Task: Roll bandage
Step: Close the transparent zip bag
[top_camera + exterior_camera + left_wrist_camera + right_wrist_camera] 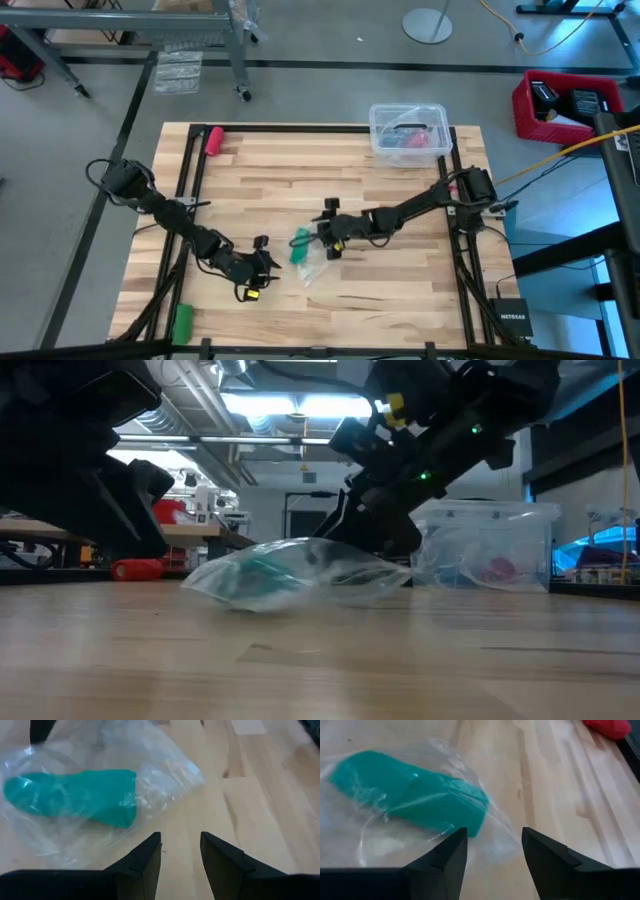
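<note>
The teal-green bandage lies as a soft flattened bundle inside a clear plastic bag on the wooden table, near its middle. In the wrist views the bandage shows through the crinkled bag. My left gripper stands open just left of the bag, with bare wood between its fingers. My right gripper is open at the bag's right side, slanting down, its fingertips at the bag's clear edge. My right gripper's open fingers come slanting down from the table's right to the bag's clear edge; whether they touch it I cannot tell. The bag lies flat on the table.
A clear plastic box stands at the far right. A pink-red roll lies at the far left, and a bright green roll at the near left. Black frame rails run along the table's left and right sides.
</note>
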`<control>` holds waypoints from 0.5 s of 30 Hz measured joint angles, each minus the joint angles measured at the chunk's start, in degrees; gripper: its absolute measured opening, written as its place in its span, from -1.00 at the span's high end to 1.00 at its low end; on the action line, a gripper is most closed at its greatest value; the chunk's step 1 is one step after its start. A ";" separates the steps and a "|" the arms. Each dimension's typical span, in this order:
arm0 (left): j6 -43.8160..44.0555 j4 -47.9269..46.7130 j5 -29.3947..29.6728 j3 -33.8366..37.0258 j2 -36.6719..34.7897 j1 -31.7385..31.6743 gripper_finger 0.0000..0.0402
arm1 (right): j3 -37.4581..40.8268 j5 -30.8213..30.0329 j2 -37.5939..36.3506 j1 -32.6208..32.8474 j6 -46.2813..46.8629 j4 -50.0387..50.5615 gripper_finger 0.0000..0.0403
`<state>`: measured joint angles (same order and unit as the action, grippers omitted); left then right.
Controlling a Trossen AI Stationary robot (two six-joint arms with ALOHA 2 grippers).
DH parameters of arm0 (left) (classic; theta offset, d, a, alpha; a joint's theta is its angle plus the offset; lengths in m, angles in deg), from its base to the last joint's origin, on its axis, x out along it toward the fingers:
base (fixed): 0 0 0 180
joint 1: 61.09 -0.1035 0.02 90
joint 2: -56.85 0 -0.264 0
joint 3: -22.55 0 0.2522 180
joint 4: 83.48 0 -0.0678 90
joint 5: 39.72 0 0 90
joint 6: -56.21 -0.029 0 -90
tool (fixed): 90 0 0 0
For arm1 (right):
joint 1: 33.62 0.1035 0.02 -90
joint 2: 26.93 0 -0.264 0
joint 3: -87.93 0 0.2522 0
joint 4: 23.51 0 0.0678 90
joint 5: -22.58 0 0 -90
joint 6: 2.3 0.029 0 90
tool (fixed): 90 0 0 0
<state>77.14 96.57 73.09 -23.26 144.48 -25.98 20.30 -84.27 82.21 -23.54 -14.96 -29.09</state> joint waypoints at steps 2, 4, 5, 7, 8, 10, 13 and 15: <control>-1.29 0.10 1.45 0.00 0.00 0.00 0.36 | 0.00 1.46 0.00 -1.01 0.07 0.31 0.04; -2.89 0.06 2.87 0.00 0.00 -0.08 0.36 | 0.00 2.40 -0.10 -1.28 0.30 0.49 0.04; -3.99 0.14 3.61 -0.02 0.00 -0.24 0.36 | 0.00 2.44 -0.40 -1.25 0.29 1.09 0.04; -7.01 -0.11 4.94 -0.40 0.36 -0.65 0.36 | 0.02 2.44 -1.44 -1.11 0.12 2.19 0.04; -9.27 -0.19 5.32 -1.11 0.77 -0.99 0.36 | 0.02 2.44 -2.18 -1.11 0.06 3.26 0.04; -14.08 -0.46 5.46 -3.44 1.67 -1.90 0.36 | 0.02 2.53 -3.82 -1.06 0.23 5.75 0.04; -20.16 -3.03 5.46 -8.61 3.94 -3.42 0.36 | 0.02 2.52 -5.86 -1.11 0.87 10.62 0.04; -23.25 -6.46 4.52 -11.72 6.03 -4.60 0.36 | 0.02 2.51 -6.86 -1.11 2.18 13.13 0.04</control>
<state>53.88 90.11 77.62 -34.99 150.51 -30.58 20.33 -81.77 75.36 -24.65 -12.78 -15.95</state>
